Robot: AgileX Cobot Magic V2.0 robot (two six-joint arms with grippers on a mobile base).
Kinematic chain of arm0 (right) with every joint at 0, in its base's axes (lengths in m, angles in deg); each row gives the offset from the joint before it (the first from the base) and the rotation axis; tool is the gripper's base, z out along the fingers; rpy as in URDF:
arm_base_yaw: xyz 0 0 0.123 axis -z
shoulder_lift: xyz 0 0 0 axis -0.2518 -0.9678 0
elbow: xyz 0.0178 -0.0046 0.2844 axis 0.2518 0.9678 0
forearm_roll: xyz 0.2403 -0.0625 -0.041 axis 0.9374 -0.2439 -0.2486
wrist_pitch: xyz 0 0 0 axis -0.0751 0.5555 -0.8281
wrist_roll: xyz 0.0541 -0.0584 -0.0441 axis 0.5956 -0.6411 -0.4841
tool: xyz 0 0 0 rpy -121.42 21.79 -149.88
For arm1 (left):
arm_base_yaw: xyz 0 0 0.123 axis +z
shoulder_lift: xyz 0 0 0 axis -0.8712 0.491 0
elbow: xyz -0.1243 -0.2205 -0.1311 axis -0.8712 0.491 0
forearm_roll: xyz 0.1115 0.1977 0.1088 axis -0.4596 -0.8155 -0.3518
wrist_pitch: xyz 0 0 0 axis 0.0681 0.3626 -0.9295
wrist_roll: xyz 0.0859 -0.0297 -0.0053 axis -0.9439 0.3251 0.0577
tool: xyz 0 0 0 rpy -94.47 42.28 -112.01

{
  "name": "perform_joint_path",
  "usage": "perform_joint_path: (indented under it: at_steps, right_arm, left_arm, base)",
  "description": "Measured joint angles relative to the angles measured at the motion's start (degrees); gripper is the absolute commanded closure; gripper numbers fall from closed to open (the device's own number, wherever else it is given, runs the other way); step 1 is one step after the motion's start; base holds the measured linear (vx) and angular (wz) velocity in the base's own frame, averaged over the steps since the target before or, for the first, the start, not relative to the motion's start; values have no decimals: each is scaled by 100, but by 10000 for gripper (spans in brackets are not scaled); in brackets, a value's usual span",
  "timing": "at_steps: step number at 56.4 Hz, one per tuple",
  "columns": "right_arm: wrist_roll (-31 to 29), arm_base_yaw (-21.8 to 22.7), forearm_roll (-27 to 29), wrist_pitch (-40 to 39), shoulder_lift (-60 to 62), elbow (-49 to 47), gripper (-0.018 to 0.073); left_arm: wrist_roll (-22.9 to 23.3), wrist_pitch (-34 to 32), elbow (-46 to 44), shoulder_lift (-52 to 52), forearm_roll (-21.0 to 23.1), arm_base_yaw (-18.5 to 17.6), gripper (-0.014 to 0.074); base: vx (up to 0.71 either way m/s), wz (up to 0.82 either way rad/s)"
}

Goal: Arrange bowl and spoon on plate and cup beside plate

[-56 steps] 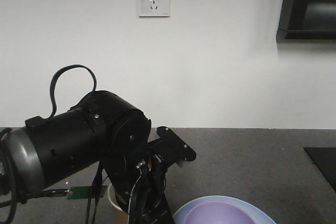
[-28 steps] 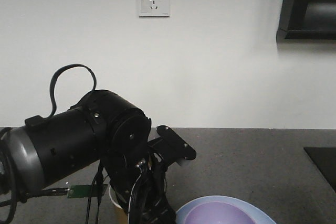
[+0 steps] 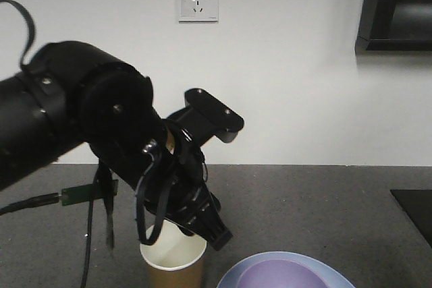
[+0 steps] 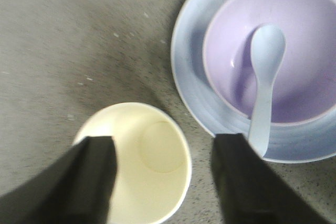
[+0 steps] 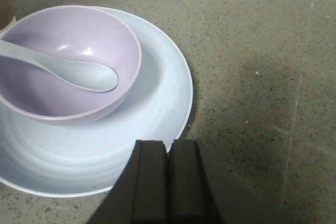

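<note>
From the front, my left arm (image 3: 101, 133) hangs over one cup (image 3: 173, 261), beside one plate (image 3: 233, 276) carrying one bowl (image 3: 283, 276).

My left wrist view: my left claw (image 4: 165, 182) spread apart above the cup (image 4: 152, 161); one spoon (image 4: 262, 82) lies in the bowl (image 4: 294, 35).

My right wrist view: my right claw (image 5: 168, 182) pressed together over the plate (image 5: 157, 93).
</note>
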Motion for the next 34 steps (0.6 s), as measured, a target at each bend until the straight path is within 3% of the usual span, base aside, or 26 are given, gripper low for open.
perform_joint_path:
  at_steps: [8,14,21,34]
  right_arm:
    - [0,0,0,-6,0,0,568]
    - [0,0,9,-11,0,0,568]
    - [-5,0,119,-18,77,0,568]
    - [-232,0,465,-931,1197,511,568]
  left_arm:
    - [20,31,-6,-469,-219,0,609]
    - [20,-45,77,-1000,-257,0,605]
    - [27,-697,858,-1822,-263,0,602]
    - [514,-2789,3949,-3872,-276,0,602]
  base:
    - [0,0]
    - [0,0]
    - [0,0]
    - [0,0]
